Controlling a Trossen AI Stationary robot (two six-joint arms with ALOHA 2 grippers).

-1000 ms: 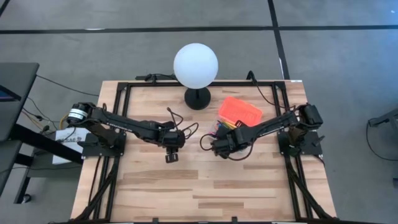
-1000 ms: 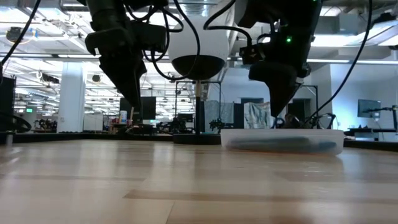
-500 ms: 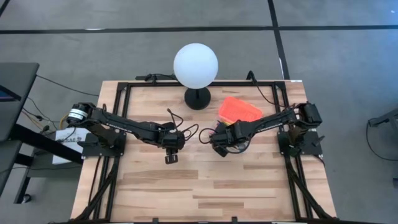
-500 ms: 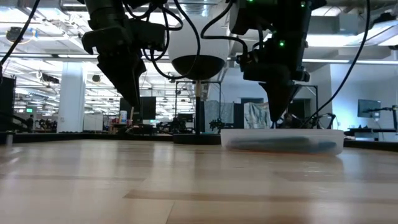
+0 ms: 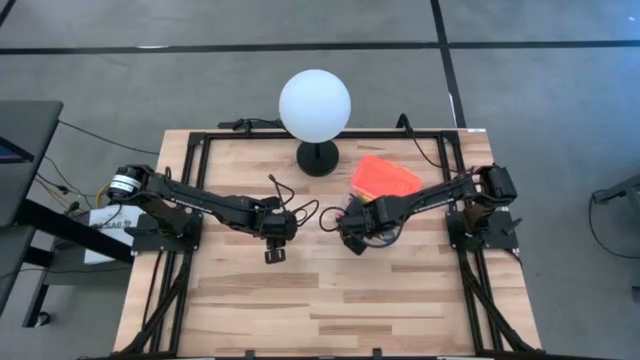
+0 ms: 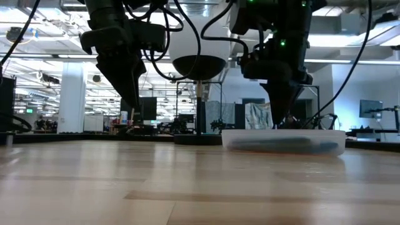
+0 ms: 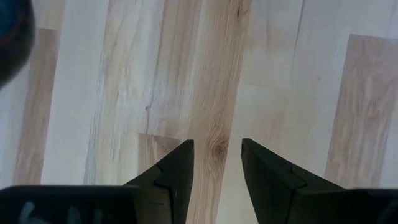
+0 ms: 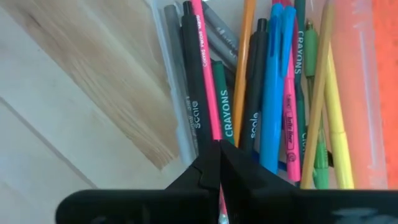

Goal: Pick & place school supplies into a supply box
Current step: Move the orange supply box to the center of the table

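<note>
Pencil case (image 5: 378, 192) sits right of the lamp (image 5: 315, 105), orange lid (image 8: 382, 87) open, pens (image 8: 273, 93) packed inside; your right gripper (image 8: 219, 163) hangs over it, fingers pressed together on nothing; left gripper (image 7: 217, 163) waits apart over bare table (image 7: 124, 74).

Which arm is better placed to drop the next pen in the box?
Right. The right gripper is shut and empty, but directly over the open box. The left gripper is open over bare table.
</note>
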